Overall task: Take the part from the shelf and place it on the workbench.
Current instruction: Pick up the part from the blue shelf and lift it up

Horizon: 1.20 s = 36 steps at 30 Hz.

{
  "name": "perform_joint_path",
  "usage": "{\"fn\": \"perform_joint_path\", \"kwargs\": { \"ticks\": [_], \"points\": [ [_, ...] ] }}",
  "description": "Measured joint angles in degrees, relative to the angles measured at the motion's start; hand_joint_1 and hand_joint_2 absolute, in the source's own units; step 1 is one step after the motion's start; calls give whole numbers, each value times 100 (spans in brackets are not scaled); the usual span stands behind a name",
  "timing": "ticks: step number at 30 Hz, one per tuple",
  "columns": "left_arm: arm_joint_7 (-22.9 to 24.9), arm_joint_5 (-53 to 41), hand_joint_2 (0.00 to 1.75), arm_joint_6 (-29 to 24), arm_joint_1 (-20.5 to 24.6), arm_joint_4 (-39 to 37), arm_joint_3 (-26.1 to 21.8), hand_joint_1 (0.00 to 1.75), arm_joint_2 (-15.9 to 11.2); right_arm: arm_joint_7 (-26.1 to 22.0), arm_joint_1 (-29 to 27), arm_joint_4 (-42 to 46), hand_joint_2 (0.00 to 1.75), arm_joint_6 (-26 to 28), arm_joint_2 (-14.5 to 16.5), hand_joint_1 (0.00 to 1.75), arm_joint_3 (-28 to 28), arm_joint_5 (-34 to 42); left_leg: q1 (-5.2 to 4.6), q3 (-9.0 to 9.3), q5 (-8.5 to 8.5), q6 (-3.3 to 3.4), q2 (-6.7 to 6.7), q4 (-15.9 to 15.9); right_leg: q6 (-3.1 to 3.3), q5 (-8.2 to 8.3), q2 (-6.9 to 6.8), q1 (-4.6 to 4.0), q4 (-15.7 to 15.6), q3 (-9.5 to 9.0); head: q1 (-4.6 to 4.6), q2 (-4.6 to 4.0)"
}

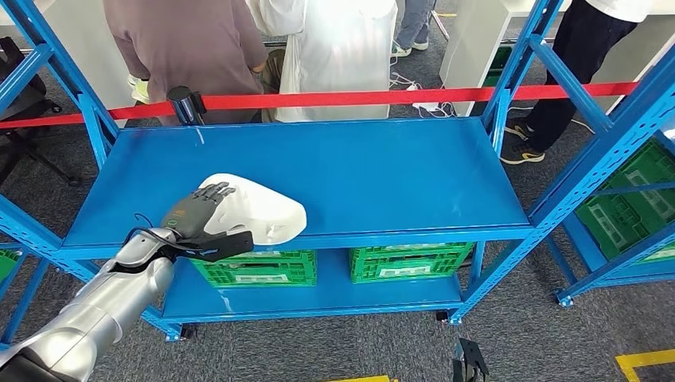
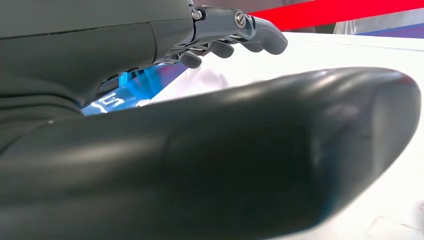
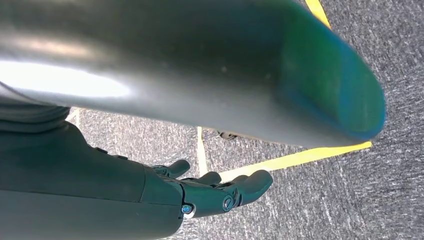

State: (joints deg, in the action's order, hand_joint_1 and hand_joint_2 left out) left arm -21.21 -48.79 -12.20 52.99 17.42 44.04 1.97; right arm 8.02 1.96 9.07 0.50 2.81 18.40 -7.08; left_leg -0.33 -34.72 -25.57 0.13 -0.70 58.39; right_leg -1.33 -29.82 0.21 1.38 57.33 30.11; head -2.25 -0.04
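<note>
A white, rounded part point(image 1: 267, 208) lies at the front left of the blue shelf's upper deck point(image 1: 358, 167), close to the front lip. My left hand point(image 1: 195, 211) reaches over it from the left, with its dark fingers point(image 1: 208, 193) spread across the top. The thumb point(image 1: 231, 243) lies apart from them, along the shelf's front lip under the part. In the left wrist view the fingers point(image 2: 235, 30) hover just over the white part point(image 2: 325, 55), and the thick thumb point(image 2: 250, 150) is well apart from them. My right hand point(image 3: 210, 192) hangs over the grey floor, holding nothing.
Two green crates point(image 1: 410, 263) stand on the lower deck. A red barrier tape point(image 1: 358, 98) runs behind the shelf, and several people stand beyond it. Another blue rack with green crates point(image 1: 629, 199) is on the right. A yellow line point(image 3: 300, 157) marks the floor.
</note>
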Motion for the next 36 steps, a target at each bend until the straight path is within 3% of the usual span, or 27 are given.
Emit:
{"fn": "perform_joint_path", "kwargs": {
  "ticks": [36],
  "points": [
    [166, -415, 0, -71, -148, -119, 494, 0, -195, 48, 1, 0, 0, 39, -32, 0, 4, -46, 0, -1, 0, 0, 0, -1, 3, -2, 0, 0, 0, 0, 0, 0]
  ]
}}
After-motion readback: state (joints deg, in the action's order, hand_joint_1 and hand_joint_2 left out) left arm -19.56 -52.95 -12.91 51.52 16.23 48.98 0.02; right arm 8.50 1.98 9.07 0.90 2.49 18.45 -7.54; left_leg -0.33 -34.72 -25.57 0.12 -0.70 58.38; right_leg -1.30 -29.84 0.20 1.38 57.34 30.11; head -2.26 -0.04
